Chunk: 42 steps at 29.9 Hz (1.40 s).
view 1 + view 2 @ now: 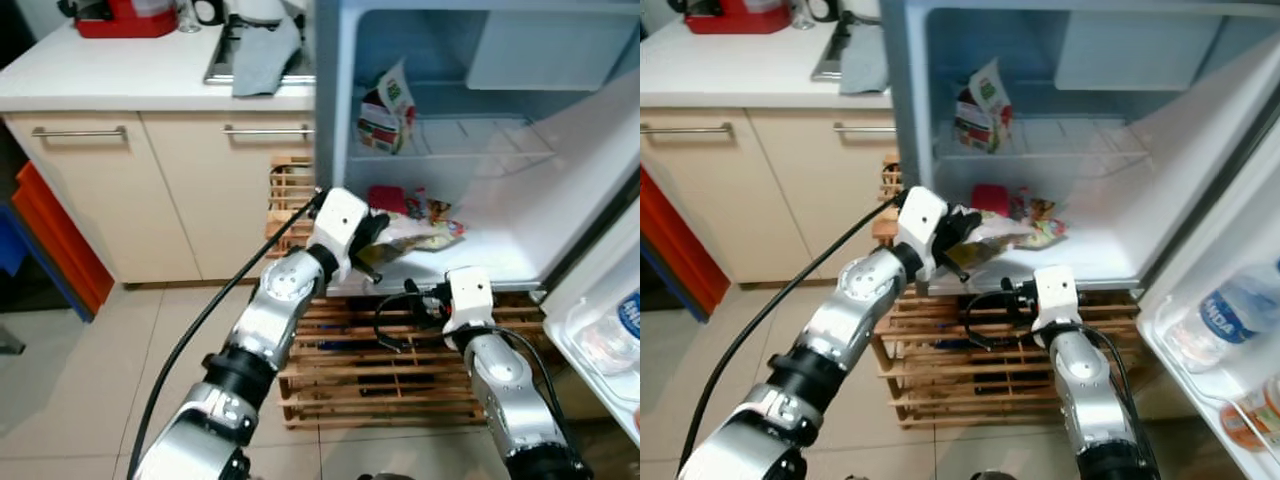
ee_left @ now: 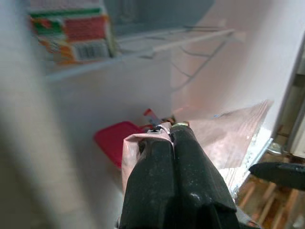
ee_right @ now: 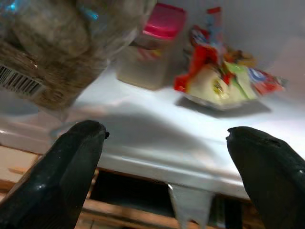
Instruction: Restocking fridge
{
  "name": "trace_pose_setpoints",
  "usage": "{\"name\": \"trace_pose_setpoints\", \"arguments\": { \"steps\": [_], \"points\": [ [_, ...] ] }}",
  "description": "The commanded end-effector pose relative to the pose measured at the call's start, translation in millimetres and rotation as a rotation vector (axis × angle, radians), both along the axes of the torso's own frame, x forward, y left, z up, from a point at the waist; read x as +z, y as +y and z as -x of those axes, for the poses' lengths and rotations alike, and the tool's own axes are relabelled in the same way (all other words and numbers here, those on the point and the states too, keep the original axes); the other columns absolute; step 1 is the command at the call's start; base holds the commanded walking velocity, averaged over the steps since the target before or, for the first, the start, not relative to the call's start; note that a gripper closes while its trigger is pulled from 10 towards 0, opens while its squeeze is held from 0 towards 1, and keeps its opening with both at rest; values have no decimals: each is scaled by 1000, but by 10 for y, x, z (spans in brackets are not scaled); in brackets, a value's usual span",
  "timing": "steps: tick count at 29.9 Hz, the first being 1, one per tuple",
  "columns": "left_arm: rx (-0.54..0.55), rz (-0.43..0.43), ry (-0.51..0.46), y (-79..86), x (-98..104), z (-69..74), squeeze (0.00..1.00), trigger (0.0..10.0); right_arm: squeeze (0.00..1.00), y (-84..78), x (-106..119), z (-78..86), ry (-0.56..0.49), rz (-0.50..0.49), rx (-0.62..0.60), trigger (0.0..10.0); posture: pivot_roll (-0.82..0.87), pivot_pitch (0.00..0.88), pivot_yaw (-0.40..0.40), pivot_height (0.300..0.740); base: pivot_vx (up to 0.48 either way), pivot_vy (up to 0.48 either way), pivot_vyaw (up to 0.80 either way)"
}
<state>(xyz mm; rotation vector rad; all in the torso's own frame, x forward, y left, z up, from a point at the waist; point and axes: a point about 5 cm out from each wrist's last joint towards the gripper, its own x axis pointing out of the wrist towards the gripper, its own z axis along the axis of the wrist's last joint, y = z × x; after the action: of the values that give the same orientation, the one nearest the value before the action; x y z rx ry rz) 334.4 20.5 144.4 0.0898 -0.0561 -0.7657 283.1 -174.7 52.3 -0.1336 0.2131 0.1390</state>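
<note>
left claw carrying a clear food bag out of the open fridge

the step in hand looks like taking out: the left claw (image 2: 174, 143) is clamped tight on the gathered top of the clear plastic bag (image 1: 415, 240), which hangs at the front edge of the fridge floor (image 1: 490, 250), just beside the red-lidded container (image 3: 155, 45) and the colourful snack packet (image 3: 224, 83) lying inside. a carton (image 1: 388, 108) leans on the wire shelf (image 1: 480, 140) above. next, i judge, the bag needs easing further out and clear of the lip. the right claw (image 3: 174, 143) hovers below the fridge edge, fingers spread wide and holding nothing, over the wooden pallet (image 1: 380, 375). a water bottle (image 1: 1225, 315) sits in the door rack; the counter (image 1: 110, 80) stands to the left
</note>
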Motion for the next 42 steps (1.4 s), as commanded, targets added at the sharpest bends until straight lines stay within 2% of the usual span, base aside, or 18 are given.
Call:
{"name": "trace_pose_setpoints", "arguments": {
  "steps": [1,19,26,29,33,42],
  "points": [
    [3,8,-37,-16,89,-42,0,10000,55,-47,71,-30,-24,4,-23,10000,-187,0,27,713,0,0,0],
    [-17,28,-16,-25,-21,-12,0,10000,75,-9,53,-10,-14,21,-23,10000,-184,0,16,652,0,0,0],
    [-20,26,-18,-25,-32,-10,0,10000,78,-21,29,11,3,25,-28,10000,-181,0,15,613,0,0,0],
    [-20,21,-22,-22,-37,-5,0,10000,67,4,72,9,-50,29,-20,10000,-178,0,14,594,0,0,0],
    [-21,20,-26,-28,-33,-1,0,10000,67,7,72,-10,-40,38,-35,10000,-176,0,15,594,0,0,0],
    [-18,17,-35,-17,-25,-11,0,10000,86,2,69,-23,-34,22,-47,10000,-175,0,21,594,0,0,-749]
  ]
}}
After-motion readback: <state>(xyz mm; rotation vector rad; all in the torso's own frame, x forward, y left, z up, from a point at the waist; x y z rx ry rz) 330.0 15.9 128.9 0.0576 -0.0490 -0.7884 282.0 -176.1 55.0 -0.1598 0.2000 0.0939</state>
